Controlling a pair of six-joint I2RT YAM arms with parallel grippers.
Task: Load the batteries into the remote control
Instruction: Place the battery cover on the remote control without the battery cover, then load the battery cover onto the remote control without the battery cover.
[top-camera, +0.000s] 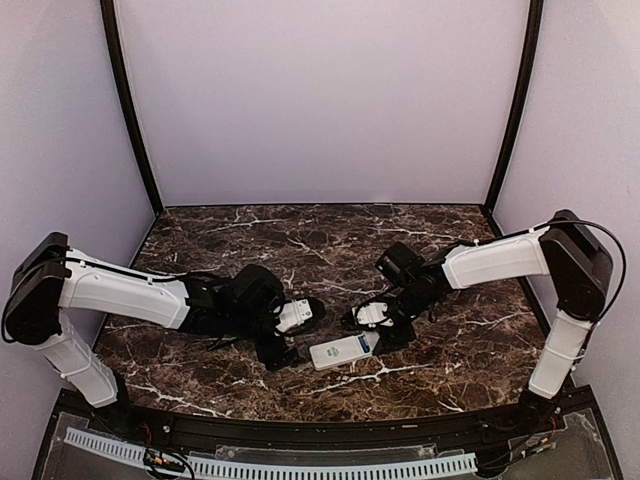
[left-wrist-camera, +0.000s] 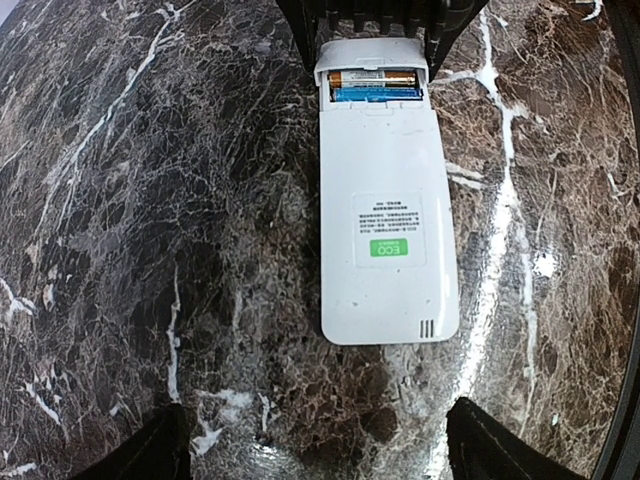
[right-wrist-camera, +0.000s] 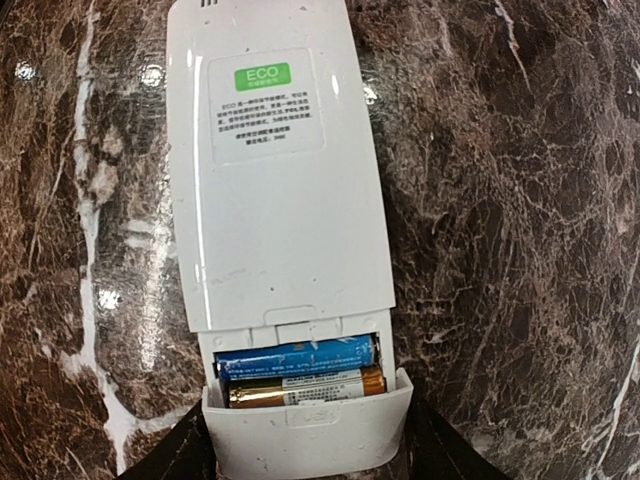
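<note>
On the left side of the bench (top-camera: 200, 250), the left pincer (left-wrist-camera: 320, 432) hovers low over the marble, released and spread wide. Nothing sits between its tips, and it is near the plain end of the remote control (top-camera: 343, 351) without touching it.

At the middle, just in front of both arms, the remote control lies flat and face down, with its green label (right-wrist-camera: 262, 77) upward. The battery bay at one end is uncovered. Both batteries (right-wrist-camera: 298, 372) lie in it side by side, one blue and one gold-toned, and they look seated level with the bay's edges.

To the right, the right pincer (right-wrist-camera: 310, 452) straddles the bay end of the remote, one tip close against each side edge. I cannot tell whether it is clenched on the casing or merely standing beside it.

Judging by this, the loading itself seems done, since both cells are in place. What appears to be left is closing the bay. The cover plate shows at the bay end, slid open between the right pincer's tips.
</note>
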